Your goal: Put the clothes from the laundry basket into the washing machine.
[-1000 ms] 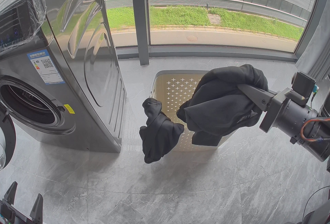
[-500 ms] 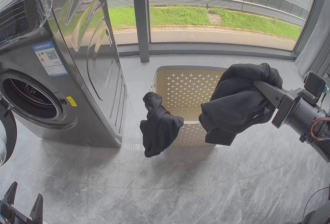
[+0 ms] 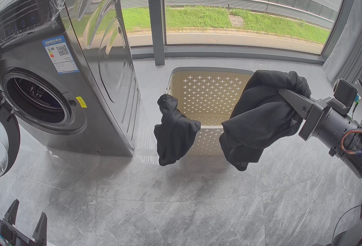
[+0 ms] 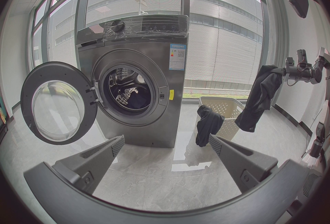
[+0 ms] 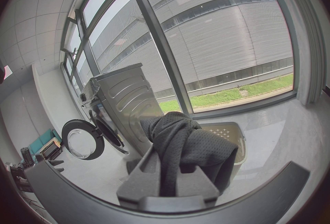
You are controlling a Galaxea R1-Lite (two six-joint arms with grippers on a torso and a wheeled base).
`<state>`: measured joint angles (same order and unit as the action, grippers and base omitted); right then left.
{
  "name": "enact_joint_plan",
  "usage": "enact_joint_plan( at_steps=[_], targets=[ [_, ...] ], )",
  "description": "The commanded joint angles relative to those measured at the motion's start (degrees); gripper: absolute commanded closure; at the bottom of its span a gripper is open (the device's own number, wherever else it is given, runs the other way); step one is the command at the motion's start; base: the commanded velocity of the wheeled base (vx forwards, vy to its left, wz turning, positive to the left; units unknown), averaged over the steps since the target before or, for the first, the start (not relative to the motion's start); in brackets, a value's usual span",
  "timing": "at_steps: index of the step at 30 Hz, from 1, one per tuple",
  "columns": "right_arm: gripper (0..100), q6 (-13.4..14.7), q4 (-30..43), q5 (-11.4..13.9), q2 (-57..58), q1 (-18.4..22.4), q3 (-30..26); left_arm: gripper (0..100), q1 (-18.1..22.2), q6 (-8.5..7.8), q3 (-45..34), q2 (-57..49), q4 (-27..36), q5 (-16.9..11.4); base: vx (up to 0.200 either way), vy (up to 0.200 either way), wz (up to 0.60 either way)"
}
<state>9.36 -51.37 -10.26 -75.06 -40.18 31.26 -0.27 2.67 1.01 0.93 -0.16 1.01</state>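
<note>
My right gripper [image 3: 290, 98] is shut on a black garment [image 3: 260, 118], which hangs in the air over the right side of the beige laundry basket [image 3: 205, 96]. The fabric bunches over the fingers [image 5: 151, 166] in the right wrist view. A second dark garment [image 3: 174, 137] is draped over the basket's near-left corner and hangs down outside. The grey washing machine [image 3: 94, 69] stands to the left with its round door [image 4: 56, 102] swung open, and some laundry lies inside the drum [image 4: 132, 92]. My left gripper [image 3: 25, 220] is open and low at the near left.
A large window with a dark pillar [image 3: 156, 13] runs along the back wall behind the basket. Grey tiled floor [image 3: 169, 201] lies open between the machine, the basket and me. A grey curtain [image 3: 347, 50] hangs at the far right.
The whole head picture has shifted a little. Against the basket, my right gripper has carried the black garment to the right, and the fabric now hangs lower. The left gripper has also moved a little.
</note>
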Motion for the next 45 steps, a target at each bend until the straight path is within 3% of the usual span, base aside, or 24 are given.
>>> enact_joint_plan(
  at_steps=[1,36,45],
  targets=[
    [100,0.04,-0.22,0.07,-0.53,-0.07,0.21,0,0.0,0.05,-0.92,-0.84,-0.02,0.04,0.0,0.2,0.0],
    [100,1.1,-0.66,2.44,-1.06,-1.66,-0.85,0,0.0,0.05,-0.92,-0.84,0.07,0.13,0.0,0.2,0.0],
    [100,1.89,-0.66,2.88,-1.76,-2.01,-1.02,0,0.09,0.05,-0.92,-0.84,0.07,0.13,-0.067,0.0,0.0]
  ],
)
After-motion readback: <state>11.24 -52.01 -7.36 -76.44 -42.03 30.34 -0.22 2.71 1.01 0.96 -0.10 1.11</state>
